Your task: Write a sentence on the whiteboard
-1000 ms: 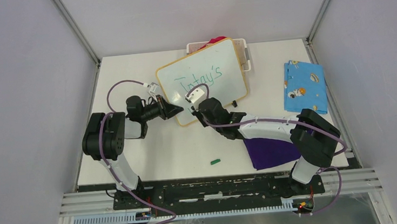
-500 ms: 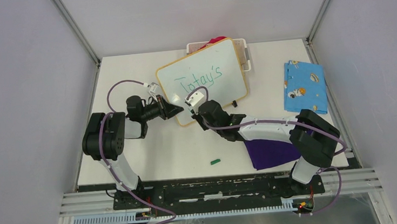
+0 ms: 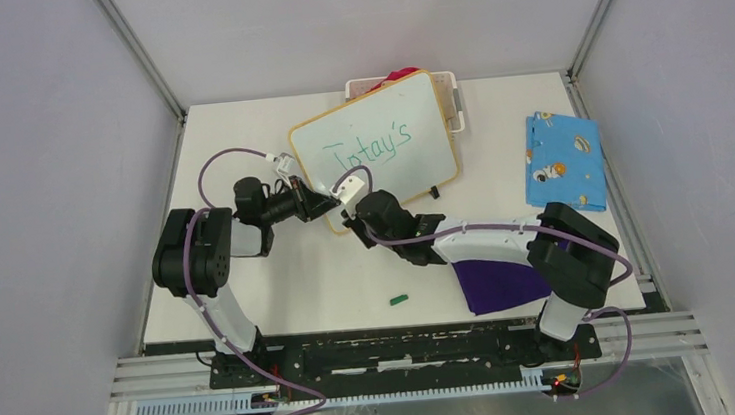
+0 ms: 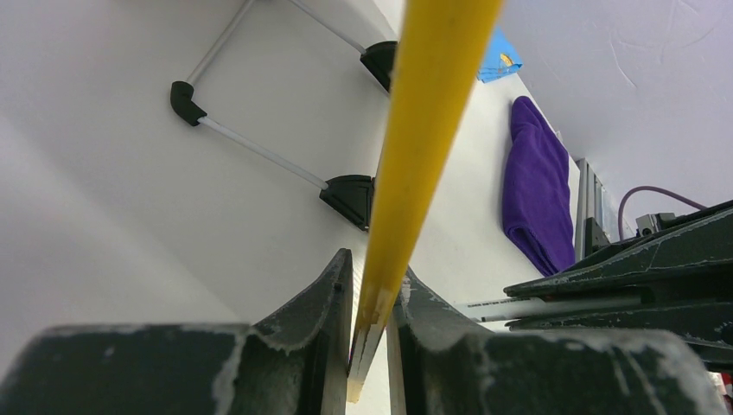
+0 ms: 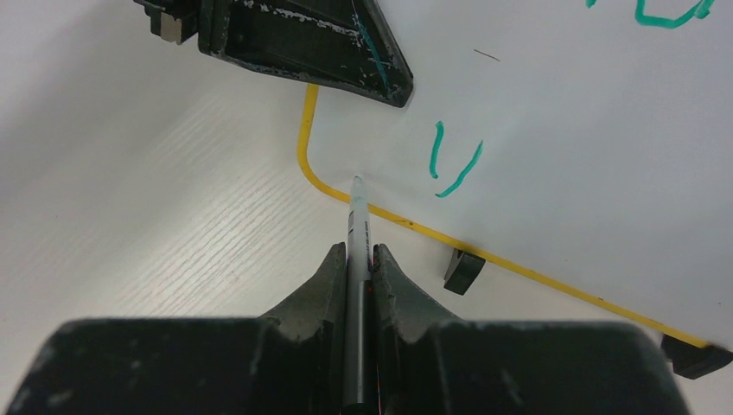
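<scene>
The whiteboard point(image 3: 420, 168) stands tilted at the table's back centre, with green "Totay's" point(image 3: 368, 147) on its upper line. My left gripper point(image 3: 327, 203) is shut on the board's yellow frame point(image 4: 423, 130) at its lower left edge, and its jaws point(image 4: 370, 294) pinch the rim. My right gripper point(image 3: 346, 209) is shut on a grey marker point(image 5: 356, 233). The marker's tip rests on the board just inside the lower left corner of the frame point(image 5: 304, 164). A short green stroke point(image 5: 454, 164) lies to the right of the tip. The marker also shows in the left wrist view point(image 4: 553, 305).
A green marker cap point(image 3: 399, 299) lies near the front. A purple cloth point(image 3: 495, 282) sits under my right arm, and a blue patterned cloth point(image 3: 562, 160) lies at the right. A white basket point(image 3: 452, 100) stands behind the board. A black board foot point(image 5: 464, 270) is close to the marker.
My right gripper has moved only a little left and down with the marker, near the board's lower left corner. The left gripper and the board have stayed put.
</scene>
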